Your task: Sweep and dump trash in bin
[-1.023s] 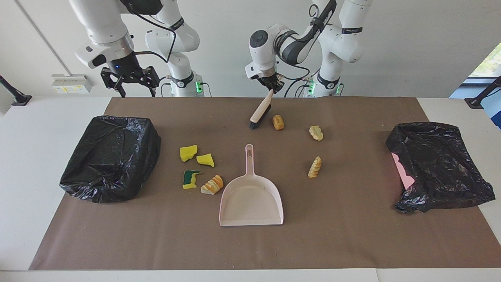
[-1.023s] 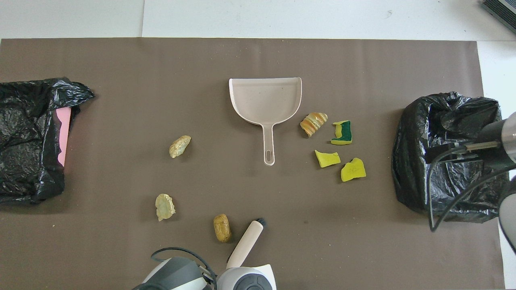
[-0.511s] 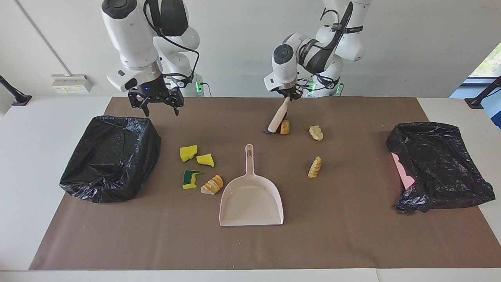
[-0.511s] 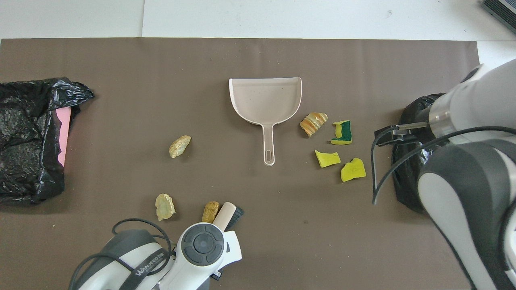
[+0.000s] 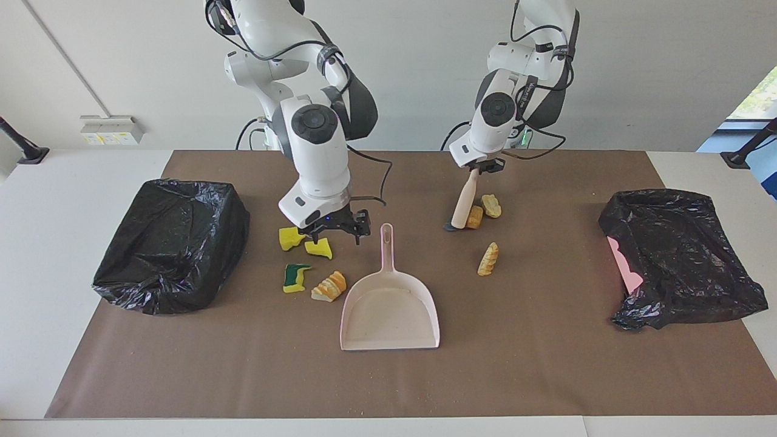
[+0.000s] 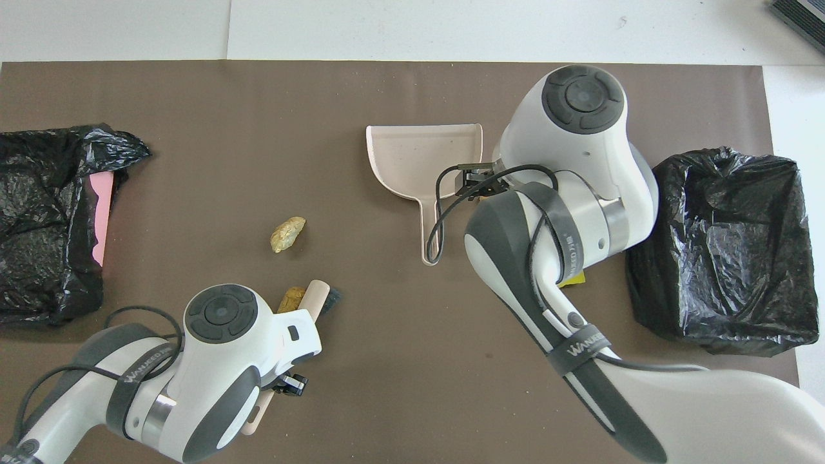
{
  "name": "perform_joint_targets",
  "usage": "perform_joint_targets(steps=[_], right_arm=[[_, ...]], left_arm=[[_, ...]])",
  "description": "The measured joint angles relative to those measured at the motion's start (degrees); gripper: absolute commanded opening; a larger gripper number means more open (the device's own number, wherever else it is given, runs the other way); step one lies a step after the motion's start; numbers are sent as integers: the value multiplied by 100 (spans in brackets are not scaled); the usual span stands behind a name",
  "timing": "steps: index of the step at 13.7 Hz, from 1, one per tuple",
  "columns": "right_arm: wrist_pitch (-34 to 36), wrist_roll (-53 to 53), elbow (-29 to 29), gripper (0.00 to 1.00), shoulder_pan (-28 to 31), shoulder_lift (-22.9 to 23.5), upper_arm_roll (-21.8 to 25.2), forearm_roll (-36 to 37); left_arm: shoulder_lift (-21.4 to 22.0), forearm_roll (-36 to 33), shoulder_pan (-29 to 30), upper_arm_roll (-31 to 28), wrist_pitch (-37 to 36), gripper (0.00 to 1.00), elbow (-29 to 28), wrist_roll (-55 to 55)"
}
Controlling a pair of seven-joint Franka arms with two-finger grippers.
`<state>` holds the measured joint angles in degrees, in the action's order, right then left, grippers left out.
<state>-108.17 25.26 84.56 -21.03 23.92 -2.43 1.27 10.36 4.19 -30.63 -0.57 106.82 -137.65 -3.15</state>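
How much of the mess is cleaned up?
None yet: the dustpan is empty. The left gripper, shut on the brush, pushes a bread chunk. The open right gripper is near the dustpan handle. Sponge pieces remain.

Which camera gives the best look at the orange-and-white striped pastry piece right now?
The facing view. There the orange-and-white striped pastry piece lies fully in sight on the brown mat, beside the pale pink plastic dustpan. In the overhead view the right arm covers most of that spot, so only a sliver of the piece shows.
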Motion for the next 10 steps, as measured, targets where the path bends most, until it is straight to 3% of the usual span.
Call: perform_joint_targets(steps=[5, 10], right_arm=[[-507, 231, -64, 100, -463, 455, -6, -1], [-755, 254, 177, 97, -657, 587, -7, -1]], left_arm=[[356, 0, 31, 14, -421, 0, 208, -223], [685, -2, 32, 18, -895, 0, 220, -2248]])
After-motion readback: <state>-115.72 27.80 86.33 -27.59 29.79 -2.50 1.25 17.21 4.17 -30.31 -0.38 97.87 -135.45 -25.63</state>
